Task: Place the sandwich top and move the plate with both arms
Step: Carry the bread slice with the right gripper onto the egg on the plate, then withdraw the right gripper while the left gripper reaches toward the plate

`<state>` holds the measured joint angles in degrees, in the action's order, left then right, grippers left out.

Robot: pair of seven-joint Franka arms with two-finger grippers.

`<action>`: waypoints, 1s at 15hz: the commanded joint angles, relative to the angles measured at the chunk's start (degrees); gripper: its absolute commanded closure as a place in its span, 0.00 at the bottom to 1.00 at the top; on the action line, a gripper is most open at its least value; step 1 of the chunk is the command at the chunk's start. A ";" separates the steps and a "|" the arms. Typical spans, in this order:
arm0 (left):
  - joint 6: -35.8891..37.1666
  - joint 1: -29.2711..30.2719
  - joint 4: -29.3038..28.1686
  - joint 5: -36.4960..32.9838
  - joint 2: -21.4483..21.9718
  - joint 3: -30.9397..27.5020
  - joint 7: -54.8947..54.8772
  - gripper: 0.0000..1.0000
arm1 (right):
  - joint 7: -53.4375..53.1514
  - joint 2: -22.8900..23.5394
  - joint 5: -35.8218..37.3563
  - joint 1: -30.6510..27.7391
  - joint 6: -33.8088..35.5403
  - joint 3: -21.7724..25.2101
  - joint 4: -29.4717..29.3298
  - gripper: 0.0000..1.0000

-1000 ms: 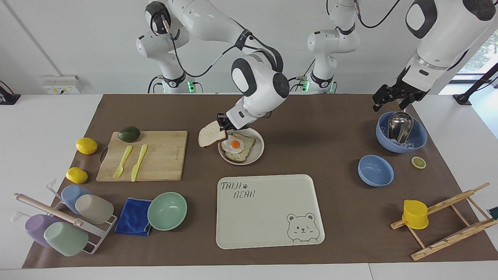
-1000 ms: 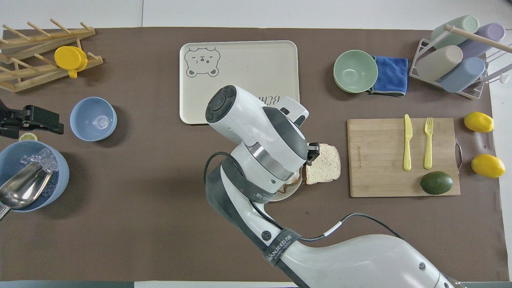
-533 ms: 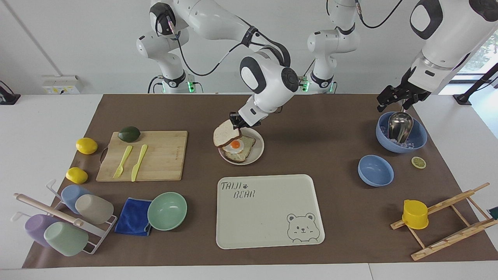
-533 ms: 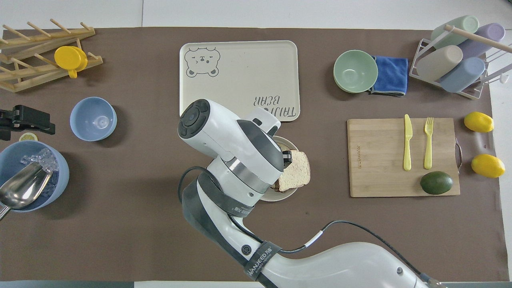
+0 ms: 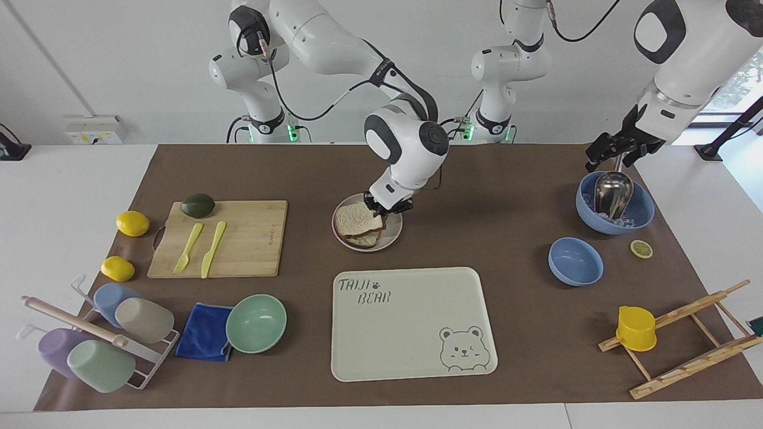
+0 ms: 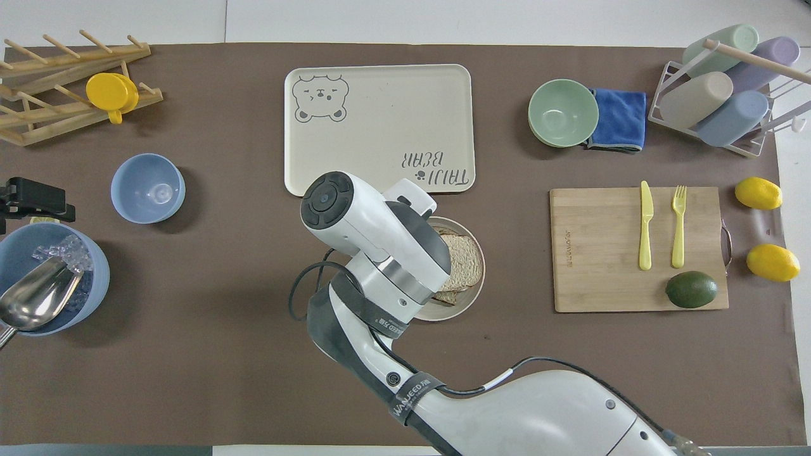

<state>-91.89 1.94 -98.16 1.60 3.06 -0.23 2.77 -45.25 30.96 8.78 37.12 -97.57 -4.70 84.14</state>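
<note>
Two arms: the right arm reaches to the middle of the counter [image 5: 512,196]; the left arm waits at its own end.
Tray: the cream tray [image 5: 411,333] with a bear drawing lies flat, farther from the robots than the plate, and nothing is on it.
Plate: the plate [image 5: 394,231] stands on the counter, just beside the tray's edge but apart from it.
Sandwich top: the sandwich top [image 5: 356,217] lies on the lower slice [image 5: 368,241] on the plate, a little shifted, and covers the filling.
Right gripper: the right gripper [image 5: 390,206] is low at the slice's edge; whether it pinches the bread or has let go, I cannot tell.
Left gripper: the left gripper [image 5: 614,154] hangs over the blue bowl [image 5: 642,210] with fingers spread, holding nothing.
Done: the bread seems placed.
Left to do: I judge that the release must be finished, then both arms must take the plate and move it, probably to the tray.
</note>
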 commanded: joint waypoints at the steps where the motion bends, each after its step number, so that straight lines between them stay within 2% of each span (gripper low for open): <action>1: -3.99 -0.01 -4.14 -0.81 2.57 0.40 -0.66 0.00 | -1.15 -2.04 -1.84 -0.91 -2.45 -0.31 2.87 0.49; 2: -4.70 -0.27 -5.01 -0.72 2.83 0.49 -0.57 0.00 | -1.15 -2.04 -1.92 -0.91 -2.28 -0.31 2.69 0.43; 5: -7.07 -0.88 -7.04 0.77 3.45 0.76 -0.31 0.00 | -1.59 -2.13 -2.71 -0.47 -0.70 -0.31 0.07 0.34; 7: -8.57 -1.59 -7.74 2.53 3.10 0.84 -0.31 0.00 | -0.11 -3.35 -2.71 -2.31 0.71 0.04 -1.70 0.27; 9: -11.19 -3.42 -9.32 3.67 3.10 0.76 0.04 0.00 | 4.89 -5.98 -3.24 -7.22 0.89 0.04 -1.70 0.13; 10: -13.12 -4.65 -10.63 3.85 3.01 0.84 0.74 0.00 | 7.00 -7.13 -3.42 -9.50 0.98 0.13 -1.44 0.01; 13: -19.36 -9.23 -14.94 3.94 2.83 0.84 6.18 0.00 | 15.95 -11.87 -3.86 -19.69 4.21 0.13 -1.26 0.00; 15: -22.80 -12.12 -16.35 7.61 1.78 0.85 8.30 0.00 | 20.89 -14.68 -3.77 -26.10 6.42 0.39 -1.26 0.00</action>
<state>-110.65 -7.54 -111.40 6.73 4.28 1.33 8.76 -28.50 19.48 6.94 16.22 -92.88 -3.75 81.72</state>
